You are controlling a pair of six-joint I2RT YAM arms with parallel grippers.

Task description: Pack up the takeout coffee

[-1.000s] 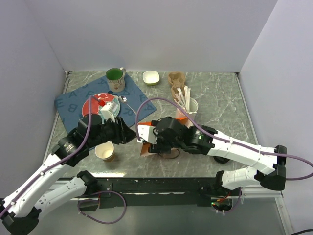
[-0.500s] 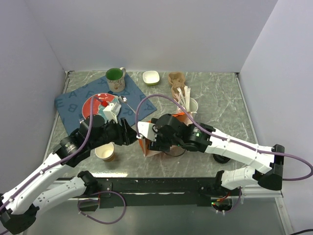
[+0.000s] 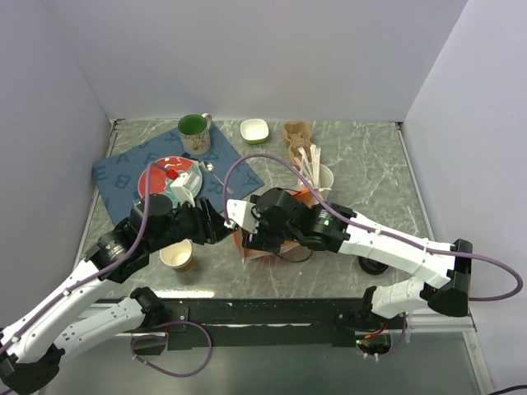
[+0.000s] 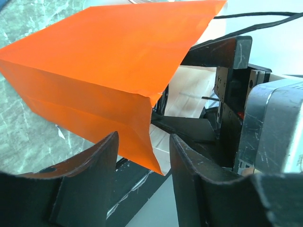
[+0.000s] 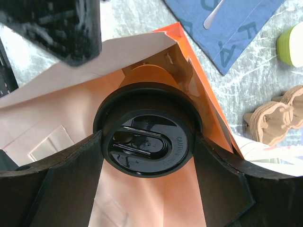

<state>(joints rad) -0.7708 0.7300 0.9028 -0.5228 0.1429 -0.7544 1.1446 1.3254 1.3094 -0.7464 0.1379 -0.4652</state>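
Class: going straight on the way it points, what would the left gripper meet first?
Probably the orange paper bag, whose folded edge lies between the fingers of the left gripper.

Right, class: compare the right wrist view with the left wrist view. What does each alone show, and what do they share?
Right wrist only: the takeout coffee, black lid up, held by the right gripper inside the orange paper bag; a blue placemat and a green bowl.
Left wrist only: the bag's outer fold between the open jaws of the left gripper; the right arm behind.
Both: the bag and the marble tabletop.
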